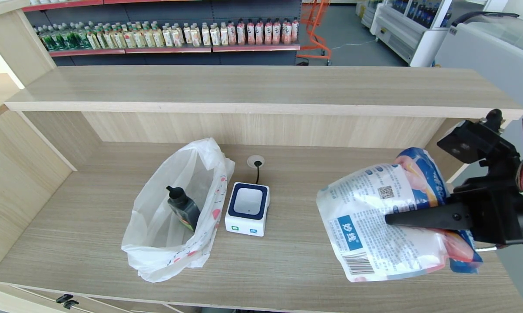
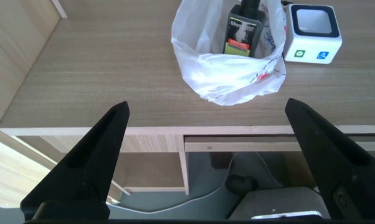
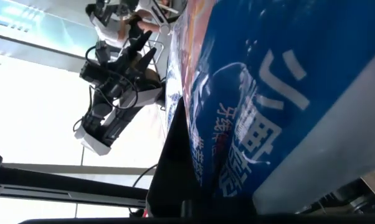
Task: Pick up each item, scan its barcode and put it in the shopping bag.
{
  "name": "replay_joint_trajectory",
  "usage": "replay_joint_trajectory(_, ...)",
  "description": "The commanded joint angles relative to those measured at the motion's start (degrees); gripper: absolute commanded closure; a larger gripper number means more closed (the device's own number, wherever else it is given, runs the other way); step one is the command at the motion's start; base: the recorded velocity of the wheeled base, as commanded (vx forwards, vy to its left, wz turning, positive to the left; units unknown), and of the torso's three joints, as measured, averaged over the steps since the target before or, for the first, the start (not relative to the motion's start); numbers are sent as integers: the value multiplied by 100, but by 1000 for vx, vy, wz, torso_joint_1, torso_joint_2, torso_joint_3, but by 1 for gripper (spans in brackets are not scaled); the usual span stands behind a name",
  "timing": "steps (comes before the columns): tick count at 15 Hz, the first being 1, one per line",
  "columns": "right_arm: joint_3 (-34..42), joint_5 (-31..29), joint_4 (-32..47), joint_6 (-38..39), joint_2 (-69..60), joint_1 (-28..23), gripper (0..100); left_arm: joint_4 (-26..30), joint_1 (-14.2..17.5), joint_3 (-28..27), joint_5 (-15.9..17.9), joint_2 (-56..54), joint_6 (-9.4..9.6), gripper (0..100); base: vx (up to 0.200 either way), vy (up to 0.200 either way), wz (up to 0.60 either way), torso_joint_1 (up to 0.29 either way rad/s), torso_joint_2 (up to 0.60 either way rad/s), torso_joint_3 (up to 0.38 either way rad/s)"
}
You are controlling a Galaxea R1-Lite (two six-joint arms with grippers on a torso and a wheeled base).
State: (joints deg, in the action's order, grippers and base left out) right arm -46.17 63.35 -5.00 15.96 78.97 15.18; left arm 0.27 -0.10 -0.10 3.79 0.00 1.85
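Gripping pouch [image 1: 374, 204] at counter [image 1: 287, 265] edge: right claw [image 1: 392, 219]

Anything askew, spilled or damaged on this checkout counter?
Nothing stands out. The dark bottle leans inside the open shopping bag, the barcode scanner sits flat beside it, and the dental floss pouch looks intact in the right gripper. No spill on the counter.

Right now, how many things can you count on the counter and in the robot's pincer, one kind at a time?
shopping bag: 1
dark bottle, inside the bag: 1
scanner: 1
dental floss pouch, held up by the right pincer: 1
Total: 4
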Motion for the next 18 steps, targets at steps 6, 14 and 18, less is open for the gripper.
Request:
replay_joint_trajectory(6, -94, 1, -10, 373, -31, 170, 100, 0, 1, 1, -1, 9, -1, 0, 0, 0, 0, 0, 0, 0)
replay_joint_trajectory(14, -50, -7, -151, 355, 127, 495, 100, 0, 1, 1, -1, 9, -1, 0, 0, 0, 0, 0, 0, 0)
replay_joint_trajectory(18, -42, -25, -168, 347, 154, 513, 100, 0, 1, 1, -1, 9, 8, 0, 0, 0, 0, 0, 0, 0)
